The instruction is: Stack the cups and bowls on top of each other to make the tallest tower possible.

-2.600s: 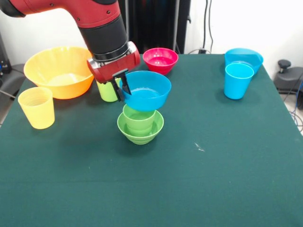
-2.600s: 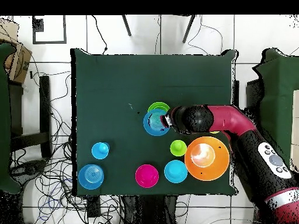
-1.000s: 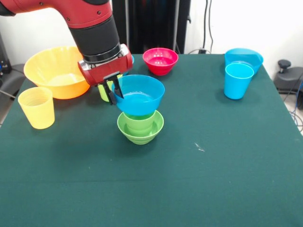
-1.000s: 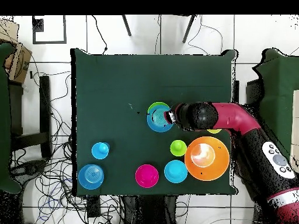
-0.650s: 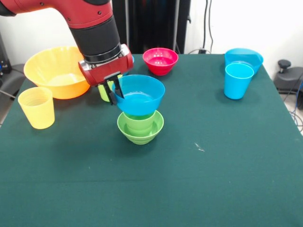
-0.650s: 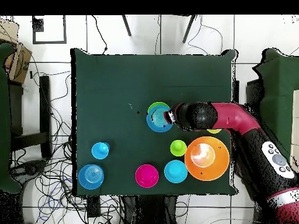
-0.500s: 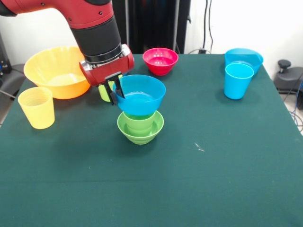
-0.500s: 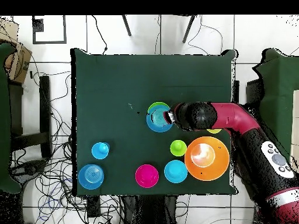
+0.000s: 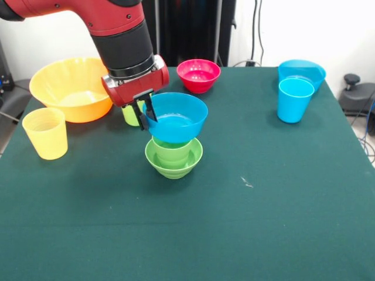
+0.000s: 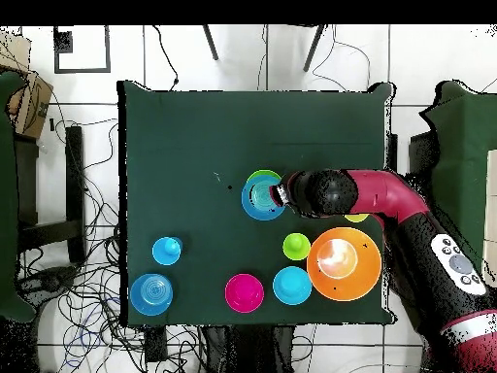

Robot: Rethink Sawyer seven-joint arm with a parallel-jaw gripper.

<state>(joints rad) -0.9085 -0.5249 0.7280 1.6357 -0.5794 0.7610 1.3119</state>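
While the small round blue plastic bowl sits atop the green stepped plastic cup nested in the small green plastic bowl, its rim on the picture's left lies between the fingers of the red and black arm's gripper, which pinch it. The stack stands mid-table on the dark green cloth.

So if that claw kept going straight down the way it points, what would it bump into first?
Probably the green bowl at the tower's base: the gripper, pinching the blue bowl's rim, hangs about over its edge. Depth is unclear, so it might meet the table instead.
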